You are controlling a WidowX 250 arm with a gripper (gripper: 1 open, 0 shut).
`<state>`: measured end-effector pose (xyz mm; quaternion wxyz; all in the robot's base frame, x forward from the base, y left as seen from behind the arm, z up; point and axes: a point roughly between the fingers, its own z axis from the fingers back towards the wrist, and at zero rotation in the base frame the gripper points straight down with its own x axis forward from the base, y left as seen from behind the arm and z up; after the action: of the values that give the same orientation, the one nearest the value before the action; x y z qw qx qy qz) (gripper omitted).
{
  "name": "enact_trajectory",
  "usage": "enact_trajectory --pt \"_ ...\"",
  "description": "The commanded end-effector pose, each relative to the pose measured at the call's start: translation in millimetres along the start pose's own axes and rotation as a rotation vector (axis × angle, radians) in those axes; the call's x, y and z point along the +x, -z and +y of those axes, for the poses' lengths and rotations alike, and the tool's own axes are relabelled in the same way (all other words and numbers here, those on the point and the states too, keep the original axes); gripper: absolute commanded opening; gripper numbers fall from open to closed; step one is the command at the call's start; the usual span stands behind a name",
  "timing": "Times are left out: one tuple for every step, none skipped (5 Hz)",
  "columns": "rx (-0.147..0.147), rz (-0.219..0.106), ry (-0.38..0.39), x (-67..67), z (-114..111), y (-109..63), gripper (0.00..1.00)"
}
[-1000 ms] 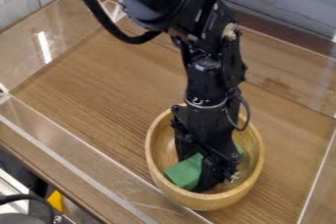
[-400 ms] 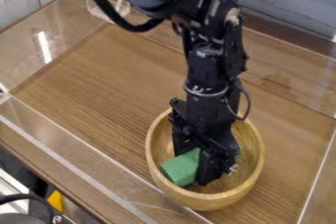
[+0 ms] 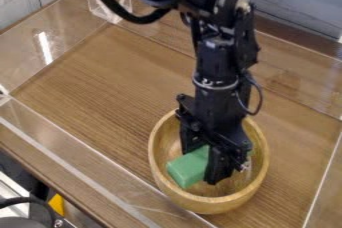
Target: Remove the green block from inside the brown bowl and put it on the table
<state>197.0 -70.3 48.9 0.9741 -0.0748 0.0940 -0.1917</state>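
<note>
The brown bowl [image 3: 250, 194] sits near the front right of the table [image 3: 120, 82]. My black gripper [image 3: 203, 164] points almost straight down into the bowl and is shut on the green block [image 3: 187, 169]. The block is tilted, its left end sticking out from between the fingers, and it hangs just above the bowl's floor, still inside the rim. The fingers cover the block's right end.
Clear acrylic walls [image 3: 80, 177] edge the table at the front and left. The arm's black body [image 3: 214, 32] rises from the bowl toward the top of the view. Open wood surface lies left of and behind the bowl.
The gripper has lifted slightly inside the bowl, and the green block has come up with it, now tilted and held a bit higher.
</note>
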Motion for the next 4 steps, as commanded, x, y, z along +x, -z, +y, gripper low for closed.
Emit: enact_trajectory --pt "0.007 -0.026 0.025 7.2 -1.7 4.8 0.0" --pt "-0.003 -0.038 -0.024 2.1 -1.4 -0.8 0.0" --pt "-0.011 -0.05 -0.072 -2.9 -1.8 -7.1 0.0" --pt "-0.012 -0.052 -0.072 -5.4 -3.1 -6.3 0.0"
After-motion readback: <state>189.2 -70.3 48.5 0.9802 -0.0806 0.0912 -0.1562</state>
